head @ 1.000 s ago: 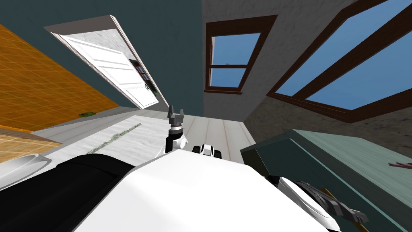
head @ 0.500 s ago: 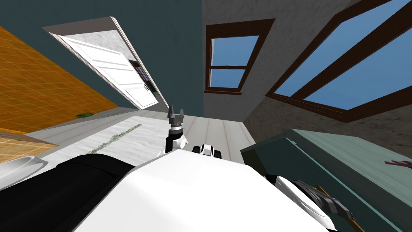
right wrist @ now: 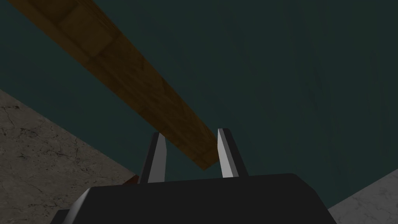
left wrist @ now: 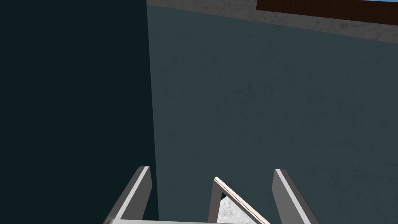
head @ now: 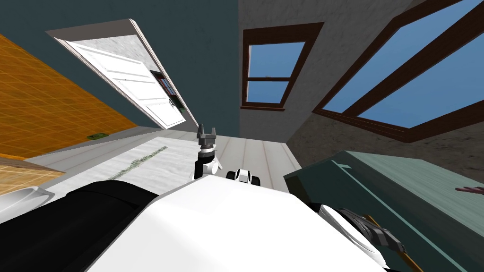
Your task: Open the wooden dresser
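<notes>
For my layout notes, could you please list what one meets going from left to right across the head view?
Orange tiled surface → white door → left hand → small window → large window.

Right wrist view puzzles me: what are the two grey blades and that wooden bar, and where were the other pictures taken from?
This is a two-armed robot in a simulated house. The head view comes from a camera on its head, looking steeply down through a very wide lens, so the walls splay. The other two pictures come from cameras on its hands, each looking along its own pincer. The blades are the fingers of the right pincer, closed on the wooden handle of a teal-green dresser standing at the robot's right. The left pincer is open and holds nothing; the head view shows it raised ahead of the robot. A pinkish thing lies on the dresser's top, too small to name.
</notes>
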{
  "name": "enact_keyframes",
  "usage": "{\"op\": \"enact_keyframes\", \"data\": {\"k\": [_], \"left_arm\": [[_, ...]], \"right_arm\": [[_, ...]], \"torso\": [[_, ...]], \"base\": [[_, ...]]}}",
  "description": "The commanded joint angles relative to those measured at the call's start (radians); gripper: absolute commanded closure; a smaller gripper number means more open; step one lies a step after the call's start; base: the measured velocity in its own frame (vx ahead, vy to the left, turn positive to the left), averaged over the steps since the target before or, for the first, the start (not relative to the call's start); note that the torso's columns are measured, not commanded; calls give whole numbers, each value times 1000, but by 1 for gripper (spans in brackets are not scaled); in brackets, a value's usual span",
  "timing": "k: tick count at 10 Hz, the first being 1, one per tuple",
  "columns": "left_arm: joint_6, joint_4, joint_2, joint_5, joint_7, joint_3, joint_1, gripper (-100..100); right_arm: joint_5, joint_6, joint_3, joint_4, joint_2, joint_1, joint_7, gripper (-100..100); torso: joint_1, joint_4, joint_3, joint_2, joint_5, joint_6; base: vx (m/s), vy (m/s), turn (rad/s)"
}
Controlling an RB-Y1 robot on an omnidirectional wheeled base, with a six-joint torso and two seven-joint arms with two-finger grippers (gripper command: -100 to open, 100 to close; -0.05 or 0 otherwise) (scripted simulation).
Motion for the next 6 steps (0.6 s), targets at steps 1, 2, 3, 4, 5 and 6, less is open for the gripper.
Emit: {"op": "enact_keyframes", "data": {"k": [1, 2, 3, 4, 5, 6], "left_arm": [[0, 0, 0, 0, 0, 0, 0, 0], [0, 0, 0, 0, 0, 0, 0, 0], [0, 0, 0, 0, 0, 0, 0, 0], [0, 0, 0, 0, 0, 0, 0, 0], [0, 0, 0, 0, 0, 0, 0, 0], [0, 0, 0, 0, 0, 0, 0, 0]], "right_arm": [[2, 13, 4, -19, 3, 5, 7, 100], [15, 49, 20, -58, 15, 14, 19, 100], [19, 60, 25, -70, 19, 17, 22, 100], [28, 83, 34, -94, 26, 23, 28, 100], [37, 105, 44, -118, 33, 28, 34, 100], [46, 128, 53, -142, 40, 34, 40, 100]], "torso": [[0, 0, 0, 0, 1, 0], [-1, 0, 0, 0, 1, 0], [1, -1, 0, 0, -1, 0], [1, -1, 0, -1, 0, 0], [2, -1, 0, -1, 0, -1], [1, 0, -1, -1, 0, -1]], "base": [[2, 28, -3], [0, 64, -2], [9, 96, -2], [10, 124, -4], [3, 128, -5], [-10, 133, 2]]}}
